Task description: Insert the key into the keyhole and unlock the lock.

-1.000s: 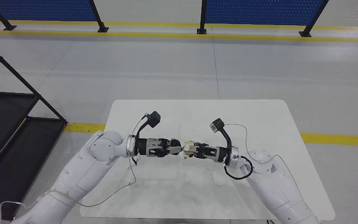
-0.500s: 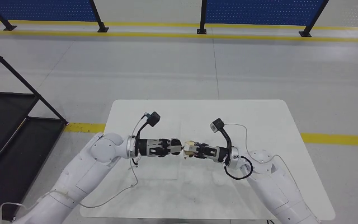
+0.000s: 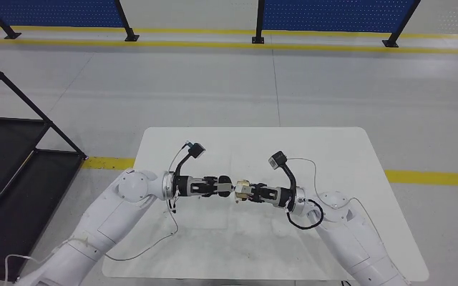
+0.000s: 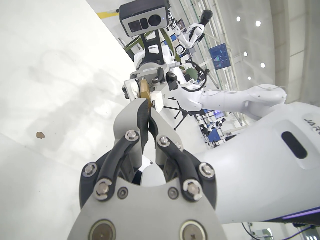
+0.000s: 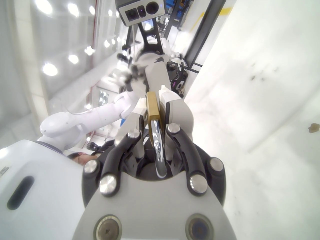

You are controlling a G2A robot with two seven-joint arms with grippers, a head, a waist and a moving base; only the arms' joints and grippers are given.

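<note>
Bright ceiling lamps [image 4: 258,23] light evenly; wrist views bulge toward their edges.

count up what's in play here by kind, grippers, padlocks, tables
grippers: 2, the left gripper and the right gripper
padlock: 1, brass, held in the right gripper
table: 1, white
total: 4

Above the table [image 3: 322,150], the lock [image 3: 242,189] in the right end effector [image 3: 246,191] faces the left end effector [image 3: 228,189].
</note>
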